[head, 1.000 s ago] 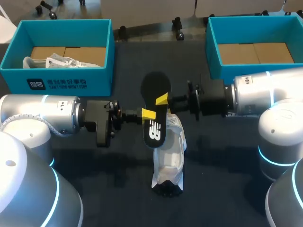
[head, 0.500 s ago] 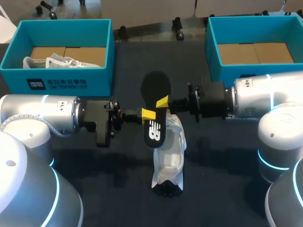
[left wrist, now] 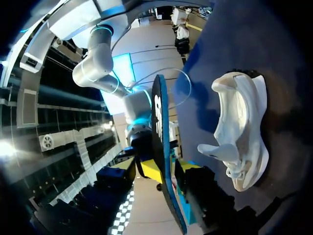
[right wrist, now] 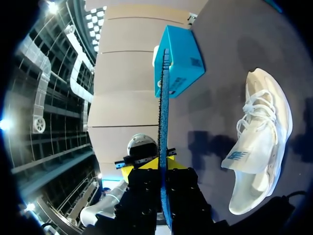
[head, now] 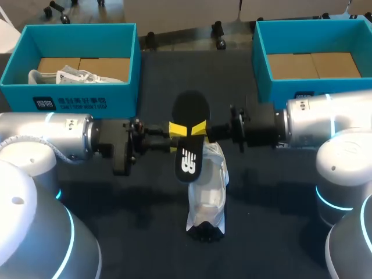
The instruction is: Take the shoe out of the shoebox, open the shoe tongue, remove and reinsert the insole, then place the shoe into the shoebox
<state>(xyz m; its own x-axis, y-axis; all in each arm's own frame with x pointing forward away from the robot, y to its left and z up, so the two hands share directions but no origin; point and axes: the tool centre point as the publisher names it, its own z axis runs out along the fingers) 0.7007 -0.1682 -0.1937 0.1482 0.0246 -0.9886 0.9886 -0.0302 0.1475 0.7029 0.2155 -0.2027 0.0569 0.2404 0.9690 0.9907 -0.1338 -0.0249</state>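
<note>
A black insole (head: 191,108) with a white logo hangs on edge above the white shoe (head: 207,192), which stands upright on the dark table. My right gripper (head: 199,128) comes in from the right and is shut on the insole's middle; in the right wrist view the insole (right wrist: 163,98) stands edge-on between its fingers (right wrist: 164,169), with the shoe (right wrist: 259,142) beside it. My left gripper (head: 177,129) is at the insole's other side, fingers open. In the left wrist view the insole (left wrist: 159,122) runs past the open gripper (left wrist: 169,171), a gap showing beside it, and the shoe (left wrist: 242,132) lies below.
A teal shoebox (head: 75,99) stands at the back left with another white shoe (head: 64,75) inside. A second teal shoebox (head: 261,64) stands at the back right, near my right arm. The left box (right wrist: 178,63) also shows beyond the insole in the right wrist view.
My left gripper has opened and let go of the insole, its arm shifting a little toward the back. My right gripper has closed on the insole, which sits at about the same height.
</note>
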